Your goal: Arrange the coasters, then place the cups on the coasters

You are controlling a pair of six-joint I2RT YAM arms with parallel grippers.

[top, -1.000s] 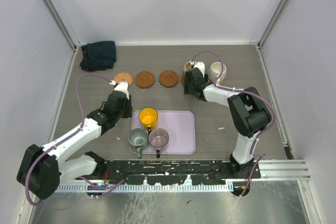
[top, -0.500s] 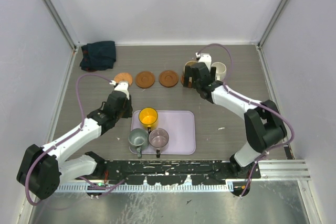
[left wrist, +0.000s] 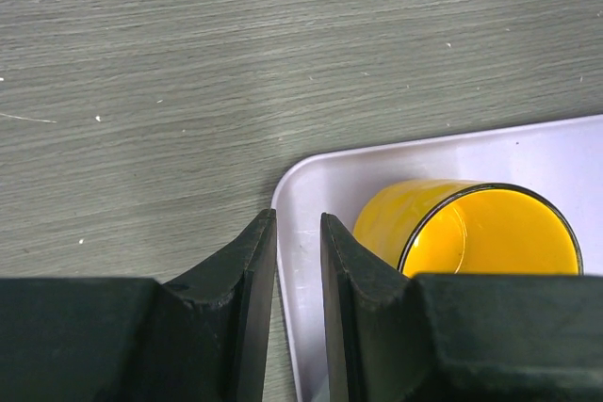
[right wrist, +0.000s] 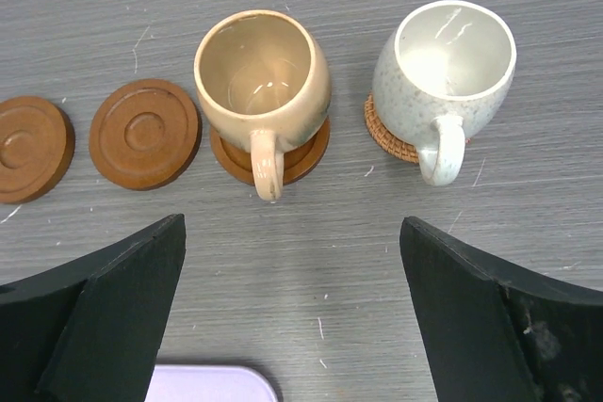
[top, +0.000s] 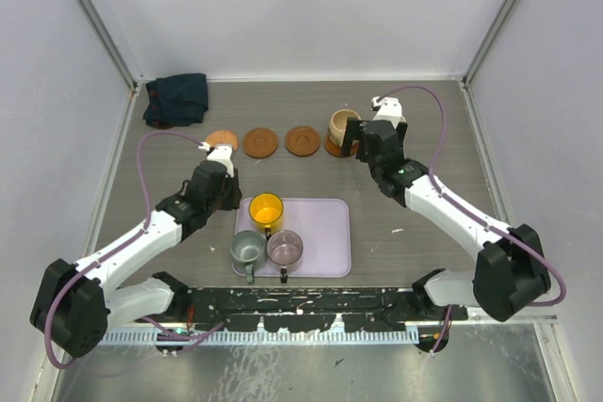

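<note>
Three bare coasters (top: pixel 221 140) (top: pixel 260 142) (top: pixel 302 140) lie in a row at the back. Right of them a tan cup (right wrist: pixel 262 77) stands on a brown coaster (right wrist: pixel 311 152). A cream-white cup (right wrist: pixel 445 72) stands on a woven coaster (right wrist: pixel 382 134). My right gripper (right wrist: pixel 292 233) is wide open just in front of both cups, with nothing between its fingers. My left gripper (left wrist: pixel 297 223) is narrowly open over the lilac tray's left rim (left wrist: pixel 311 185), beside the yellow cup (left wrist: pixel 471 233). It holds nothing. A grey-green cup (top: pixel 248 248) and a purplish cup (top: pixel 285 247) stand on the tray's near side.
The lilac tray (top: pixel 325 233) lies at the middle near side of the table. A dark teal cloth (top: pixel 176 99) is bunched in the back left corner. White walls enclose the table on three sides.
My right gripper has opened wide and drawn back from the tan cup, which stays on its coaster. The right arm now covers the white cup from above. The left arm has not moved.
</note>
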